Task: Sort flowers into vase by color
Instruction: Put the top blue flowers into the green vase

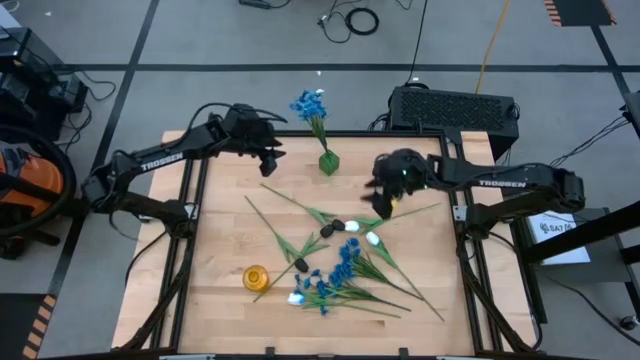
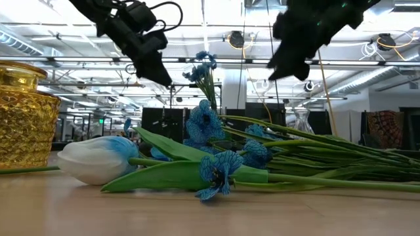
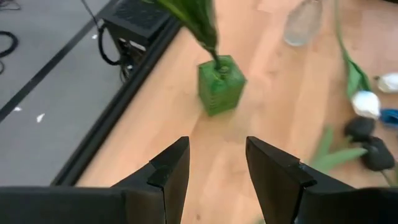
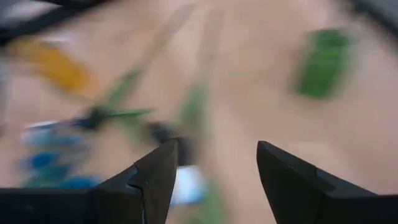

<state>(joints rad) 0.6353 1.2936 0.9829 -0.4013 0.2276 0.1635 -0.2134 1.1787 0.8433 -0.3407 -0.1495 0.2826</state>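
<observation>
A green vase (image 1: 328, 162) stands near the table's far edge with a blue-bloomed flower (image 1: 310, 105) stuck in it; it also shows in the left wrist view as the green vase (image 3: 219, 84). Loose flowers (image 1: 340, 265) lie mid-table: blue clusters, dark tulips (image 1: 333, 228), white tulips (image 1: 373, 238). A yellow vase (image 1: 256, 277) stands toward the near left, also the yellow vase (image 2: 25, 118) in the low view. My left gripper (image 1: 268, 160) hovers open left of the green vase. My right gripper (image 1: 385, 203) hangs open above the table's right side, above the stems.
A clear glass vase (image 3: 303, 22) stands near the far right of the table. A black box (image 1: 455, 108) sits beyond the far edge. Bare wood (image 1: 230, 230) lies on the table's left side.
</observation>
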